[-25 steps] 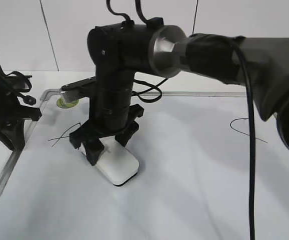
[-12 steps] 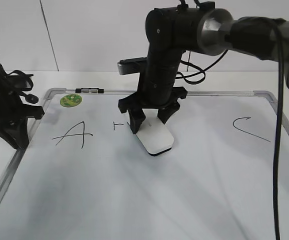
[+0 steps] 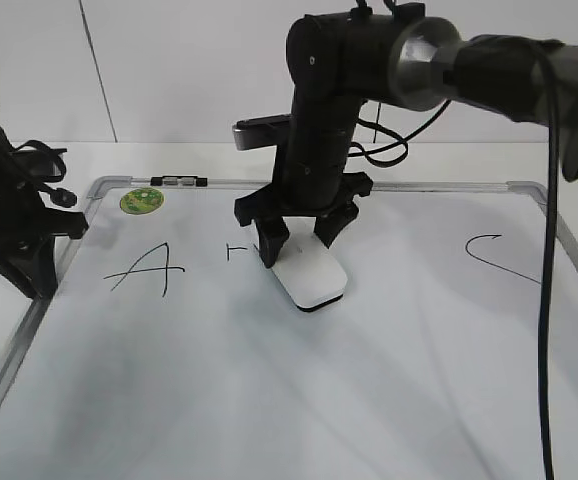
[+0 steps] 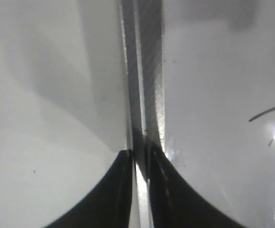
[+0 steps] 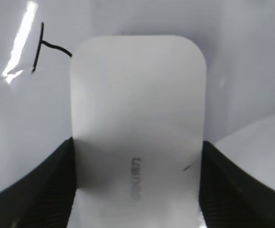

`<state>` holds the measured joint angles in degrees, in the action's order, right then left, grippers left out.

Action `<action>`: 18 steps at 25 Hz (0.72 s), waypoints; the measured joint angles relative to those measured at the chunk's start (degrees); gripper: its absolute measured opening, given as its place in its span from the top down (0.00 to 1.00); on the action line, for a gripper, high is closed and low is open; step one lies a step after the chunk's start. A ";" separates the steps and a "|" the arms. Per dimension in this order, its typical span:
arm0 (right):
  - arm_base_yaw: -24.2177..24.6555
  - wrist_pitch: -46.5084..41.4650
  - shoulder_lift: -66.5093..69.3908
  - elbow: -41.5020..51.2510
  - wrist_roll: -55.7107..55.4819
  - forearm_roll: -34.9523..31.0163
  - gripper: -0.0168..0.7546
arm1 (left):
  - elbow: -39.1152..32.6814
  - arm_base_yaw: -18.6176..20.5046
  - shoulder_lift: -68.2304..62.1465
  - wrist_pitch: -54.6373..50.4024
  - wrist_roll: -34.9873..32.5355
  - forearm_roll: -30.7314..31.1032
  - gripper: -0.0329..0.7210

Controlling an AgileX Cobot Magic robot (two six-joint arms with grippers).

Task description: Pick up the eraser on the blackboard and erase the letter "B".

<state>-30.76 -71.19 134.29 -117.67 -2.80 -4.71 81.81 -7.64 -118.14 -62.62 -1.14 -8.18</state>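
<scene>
The flat white rounded-rectangle eraser (image 3: 309,279) is clamped across its long sides by the right gripper (image 3: 298,243), flat on the white metal-framed blackboard (image 3: 269,400) near its far edge. It is judged light, rigid and smooth. The nearly closed left gripper (image 4: 140,161) holds the board's frame. One eraser, an "A" (image 3: 147,268), a "C" (image 3: 499,258) and one remnant of the "B" (image 3: 234,250) are counted.

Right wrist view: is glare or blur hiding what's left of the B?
Right wrist view: bright glare streaks sit beside the remaining B stroke, which still reads sharp; the eraser print is soft. Exterior view: evenly lit, the remnant looks small. Left wrist view: the blurred board frame between the fingertips, and part of the A.
</scene>
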 joint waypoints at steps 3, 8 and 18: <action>-0.61 -1.77 1.10 -2.18 0.00 0.69 0.29 | 0.00 0.00 0.00 0.00 0.00 0.12 0.83; -1.45 -3.87 4.35 -8.12 0.46 1.33 0.29 | 0.00 0.00 0.00 -0.11 0.00 0.21 0.83; -4.35 -3.01 7.42 -13.36 1.29 2.11 0.29 | 0.00 0.00 0.00 -1.13 0.00 0.46 0.82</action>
<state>-35.11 -74.19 141.70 -131.03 -1.51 -2.60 81.81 -7.64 -118.14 -63.75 -1.14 -7.73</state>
